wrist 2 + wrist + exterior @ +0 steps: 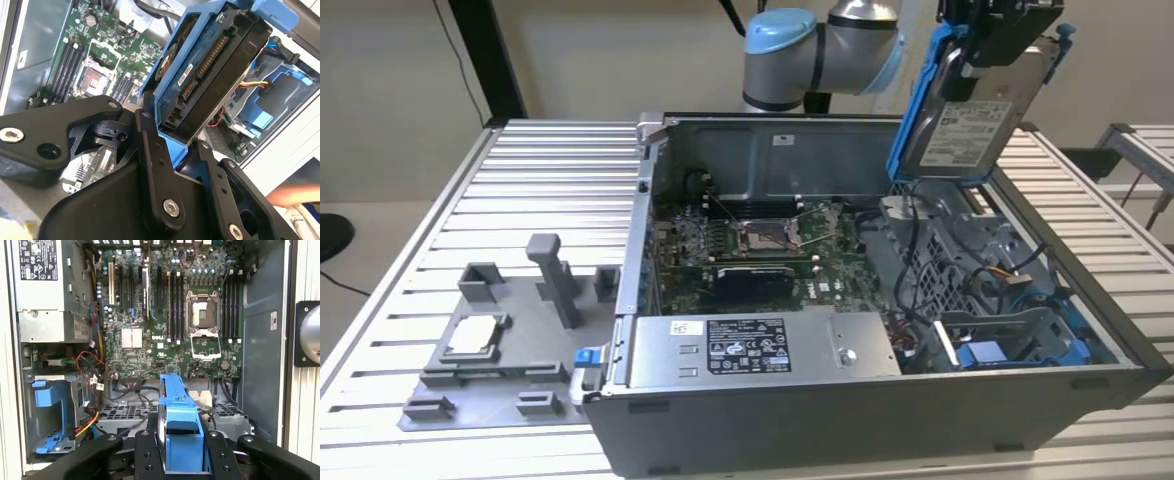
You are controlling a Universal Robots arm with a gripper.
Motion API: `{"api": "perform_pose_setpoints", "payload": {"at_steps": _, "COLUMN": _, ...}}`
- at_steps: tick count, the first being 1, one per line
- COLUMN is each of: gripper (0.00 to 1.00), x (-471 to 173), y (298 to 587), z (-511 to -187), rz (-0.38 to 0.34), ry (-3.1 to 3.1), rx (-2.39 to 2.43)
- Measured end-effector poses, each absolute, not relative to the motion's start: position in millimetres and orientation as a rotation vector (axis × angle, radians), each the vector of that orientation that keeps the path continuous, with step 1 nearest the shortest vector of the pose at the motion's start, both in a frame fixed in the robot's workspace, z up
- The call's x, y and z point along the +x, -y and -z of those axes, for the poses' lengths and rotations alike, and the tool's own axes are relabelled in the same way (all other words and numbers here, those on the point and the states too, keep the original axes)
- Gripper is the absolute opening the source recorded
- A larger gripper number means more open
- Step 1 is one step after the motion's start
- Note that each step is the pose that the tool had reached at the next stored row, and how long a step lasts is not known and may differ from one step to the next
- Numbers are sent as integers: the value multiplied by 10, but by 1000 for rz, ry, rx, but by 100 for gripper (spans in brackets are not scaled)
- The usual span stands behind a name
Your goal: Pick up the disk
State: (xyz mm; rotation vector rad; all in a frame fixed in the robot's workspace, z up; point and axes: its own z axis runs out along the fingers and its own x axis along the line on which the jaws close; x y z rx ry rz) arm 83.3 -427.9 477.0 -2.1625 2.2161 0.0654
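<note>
The disk (pixel 970 128), a flat silver hard drive with a white label and a blue carrier frame, hangs lifted above the open computer case (pixel 761 440), over its back right part in the exterior view. My gripper (pixel 1001 45) is shut on the disk's upper end. In the second wrist view the black fingers (pixel 155 165) clamp the blue frame, and the disk's (pixel 205 70) connector edge and circuit side face the camera. The first wrist view shows the blue frame (pixel 177 417) edge-on between the fingers, above the motherboard (pixel 165 315).
A long silver power supply (pixel 761 345) with a black label lies along the case's front. Empty blue drive bays (pixel 1014 345) and cables sit at the case's right. A grey fixture plate (pixel 494 340) holding a small silver chip lies on the slatted table at the exterior view's left.
</note>
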Motion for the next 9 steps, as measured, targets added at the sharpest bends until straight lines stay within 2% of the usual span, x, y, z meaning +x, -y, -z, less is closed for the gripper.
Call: {"api": "perform_pose_setpoints", "payload": {"at_steps": 9, "gripper": 0, "x": 934, "y": 4379, "z": -4771, "rz": -67, "ry": -2217, "rx": -2163}}
